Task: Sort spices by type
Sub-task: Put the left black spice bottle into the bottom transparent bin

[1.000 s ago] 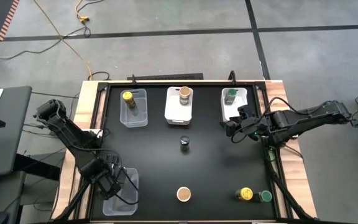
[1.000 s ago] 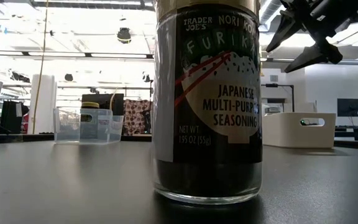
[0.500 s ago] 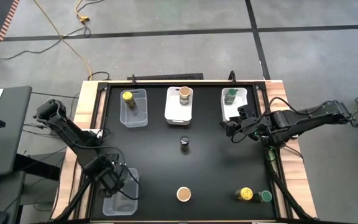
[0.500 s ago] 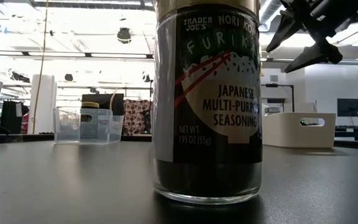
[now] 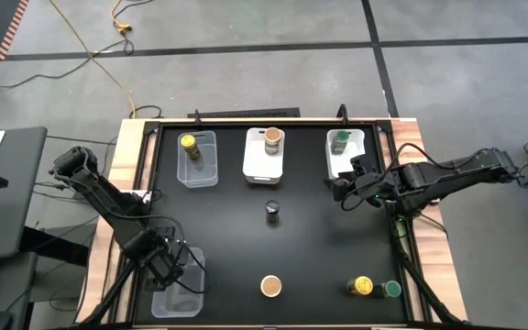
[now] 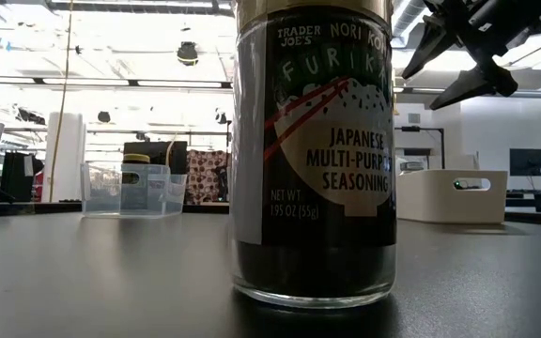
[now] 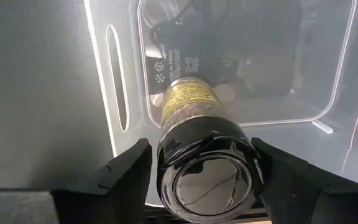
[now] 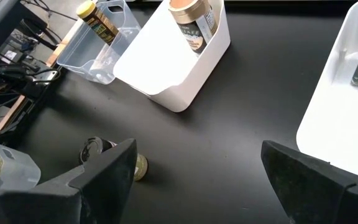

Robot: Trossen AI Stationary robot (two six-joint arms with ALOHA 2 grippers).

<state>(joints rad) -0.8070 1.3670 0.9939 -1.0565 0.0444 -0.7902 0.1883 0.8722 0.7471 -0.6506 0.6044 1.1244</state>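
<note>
While furikake jar point(image 6: 310, 150) fills low view, lid cropped, bins behind partly blocked

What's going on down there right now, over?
Left gripper over clear bin, dark-topped spice jar between its fingers. Right gripper open, waiting beside green-jar bin. Four jars loose on table. Nothing blocking.

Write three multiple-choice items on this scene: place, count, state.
1. Green-topped jar sits in: A) right-hand white bin B) middle white bin C) clear bin
2. Jars loose on the table: A) two B) four C) six
3. Right end effector: A) shut on a jar B) open, empty C) inside a bin
1A, seen inside that bin. 2B: dark-topped jar, tan-topped jar, yellow-topped jar, second green-topped jar. 3B, only table shows between its fingers.
</note>
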